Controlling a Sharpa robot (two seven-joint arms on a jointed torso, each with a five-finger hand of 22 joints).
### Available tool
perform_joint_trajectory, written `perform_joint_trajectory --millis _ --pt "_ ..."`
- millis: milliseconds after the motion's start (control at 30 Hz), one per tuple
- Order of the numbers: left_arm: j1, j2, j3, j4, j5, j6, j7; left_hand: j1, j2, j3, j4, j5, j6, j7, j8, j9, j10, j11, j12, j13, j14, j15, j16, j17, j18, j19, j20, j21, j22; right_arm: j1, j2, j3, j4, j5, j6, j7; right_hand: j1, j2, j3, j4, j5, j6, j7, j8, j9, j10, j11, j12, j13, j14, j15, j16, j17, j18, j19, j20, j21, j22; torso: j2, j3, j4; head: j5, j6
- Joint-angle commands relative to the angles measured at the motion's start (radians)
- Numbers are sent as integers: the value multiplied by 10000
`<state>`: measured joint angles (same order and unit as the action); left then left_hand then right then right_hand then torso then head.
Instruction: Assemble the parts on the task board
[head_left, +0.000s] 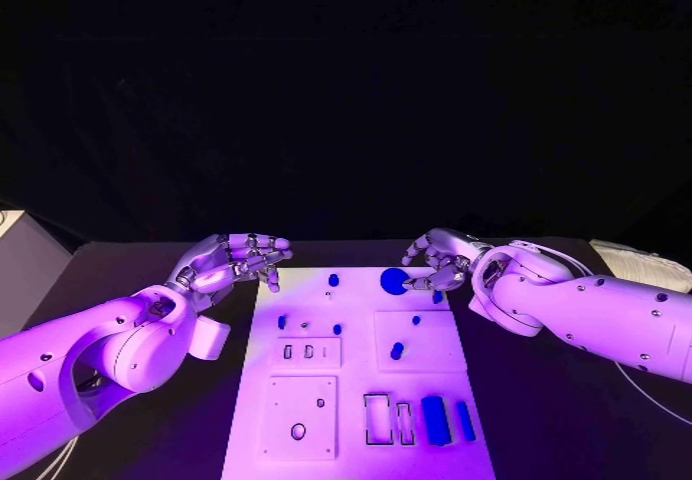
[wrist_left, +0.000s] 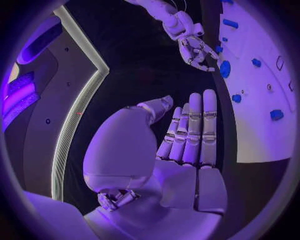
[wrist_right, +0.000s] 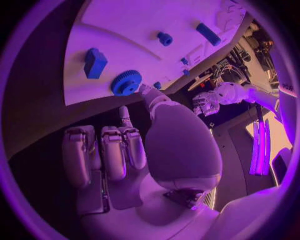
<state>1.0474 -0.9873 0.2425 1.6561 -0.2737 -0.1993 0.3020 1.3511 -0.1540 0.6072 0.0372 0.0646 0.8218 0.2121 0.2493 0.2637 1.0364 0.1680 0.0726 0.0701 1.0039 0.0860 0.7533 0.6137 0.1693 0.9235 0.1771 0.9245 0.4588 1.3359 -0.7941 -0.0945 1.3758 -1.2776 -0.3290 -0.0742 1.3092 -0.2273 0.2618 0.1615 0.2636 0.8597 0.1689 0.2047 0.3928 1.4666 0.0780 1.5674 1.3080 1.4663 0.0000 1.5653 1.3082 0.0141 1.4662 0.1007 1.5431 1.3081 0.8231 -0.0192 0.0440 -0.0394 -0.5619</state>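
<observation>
Board: board (head_left: 361, 380) lies white in the middle of my black table (head_left: 562, 420), running away from me; blue parts stand or lie on it.
Left hand: my left hand (head_left: 231, 262) hovers just off the board's far left corner; its fingers are nearly straight with nothing in them; from my left wrist the fingers (wrist_left: 194, 130) lie straight and side by side, thumb apart, over bare table beside the board's edge (wrist_left: 250, 135); it holds nothing and touches no part.
Left column: two small parts (head_left: 281, 322) stand beside each other near the left edge; nearer me sit a plate with small slots (head_left: 306, 352) and a plate with an oval hole (head_left: 299, 430).
Middle: a small part (head_left: 333, 280) stands near the far edge; the gear (head_left: 394, 280), round and toothed, lies to its right at the far edge.
Right column: an oval part (head_left: 397, 351) stands on a square plate; nearer me a long block (head_left: 434, 420) and a thin bar (head_left: 466, 421) lie side by side, next to empty rectangular slots (head_left: 376, 418).
Right hand: my right hand (head_left: 440, 262) is at the board's far right corner, just beside the gear; fingers are bent, apart, holding nothing; from my right wrist the gear (wrist_right: 126, 82) lies beyond my fingertips (wrist_right: 125, 114); whether they touch it I cannot tell.
</observation>
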Motion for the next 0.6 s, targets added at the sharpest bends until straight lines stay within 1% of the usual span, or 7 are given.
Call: perform_joint_trajectory --millis 33,67,167,300,367,467,600 --pt "-3 24 7 -5 -70 214 118 -70 -11 22 12 -20 -46 252 -51 15 -94 2 -5 8 -66 13 29 -17 153 -62 -25 56 14 -21 118 0 -63 -289 649 -609 7 104 -98 29 -56 -48 -2 52 10 1042 72 34 2628 1045 81 55 2626 -86 955 65 105 2395 14 -29 46 -26 -29" --pt "-3 24 7 -6 -74 218 117 -70 -11 22 12 -20 -46 252 -51 15 -94 2 -5 8 -66 13 29 -17 153 -62 -25 56 14 -29 151 -1 -84 -321 627 -673 8 109 -110 41 -63 -51 -1 53 10 1042 73 34 2628 1045 82 55 2626 -89 959 67 114 2406 20 -32 57 -30 -27" --pt "-3 23 7 -7 -83 224 111 -70 -11 22 12 -20 -46 252 -51 15 -94 2 -5 8 -66 13 29 -17 153 -62 -25 56 14 -69 248 -2 -135 -402 549 -827 9 111 -126 53 -73 -56 1 54 10 1042 74 34 2628 1045 84 55 2626 -89 960 68 116 2408 21 -42 62 -7 -56" --pt "-3 12 7 -3 -104 230 97 -64 -3 28 8 -18 -42 250 -48 18 -93 1 1 10 -74 12 28 -20 154 -71 -24 60 14 -133 337 -3 -134 -629 263 -1051 -1 121 -196 113 -96 -55 1 67 15 1042 77 34 2628 1045 88 55 2626 -100 979 74 152 2457 50 -34 79 -13 -81" --pt "-3 3 7 3 -116 234 90 -64 -3 28 8 -18 -42 250 -48 18 -93 1 1 10 -74 12 28 -20 154 -71 -24 60 14 -152 369 -3 -152 -723 119 -1125 5 132 -203 124 -100 -49 0 73 17 1042 77 34 2628 1045 89 55 2626 -104 984 75 162 2472 60 -26 74 -24 -77" --pt "-3 -5 7 20 -142 240 86 -64 -3 28 8 -18 -42 250 -48 18 -93 1 1 10 -74 12 28 -20 154 -71 -24 60 14 -169 411 -3 -199 -762 -123 -1155 28 164 -217 152 -92 -20 -6 97 26 1042 73 34 2628 1045 88 55 2626 -110 994 77 181 2497 53 -29 59 2 -92" --pt "-3 -5 7 41 -176 257 86 -64 -3 28 8 -18 -42 250 -48 18 -93 1 1 10 -74 12 28 -20 154 -71 -24 60 14 -179 464 -3 -256 -805 -263 -1162 85 183 -236 178 -12 20 -16 131 38 1042 65 34 2628 1045 85 55 2626 -115 1003 78 197 2520 53 -28 65 -12 -124"
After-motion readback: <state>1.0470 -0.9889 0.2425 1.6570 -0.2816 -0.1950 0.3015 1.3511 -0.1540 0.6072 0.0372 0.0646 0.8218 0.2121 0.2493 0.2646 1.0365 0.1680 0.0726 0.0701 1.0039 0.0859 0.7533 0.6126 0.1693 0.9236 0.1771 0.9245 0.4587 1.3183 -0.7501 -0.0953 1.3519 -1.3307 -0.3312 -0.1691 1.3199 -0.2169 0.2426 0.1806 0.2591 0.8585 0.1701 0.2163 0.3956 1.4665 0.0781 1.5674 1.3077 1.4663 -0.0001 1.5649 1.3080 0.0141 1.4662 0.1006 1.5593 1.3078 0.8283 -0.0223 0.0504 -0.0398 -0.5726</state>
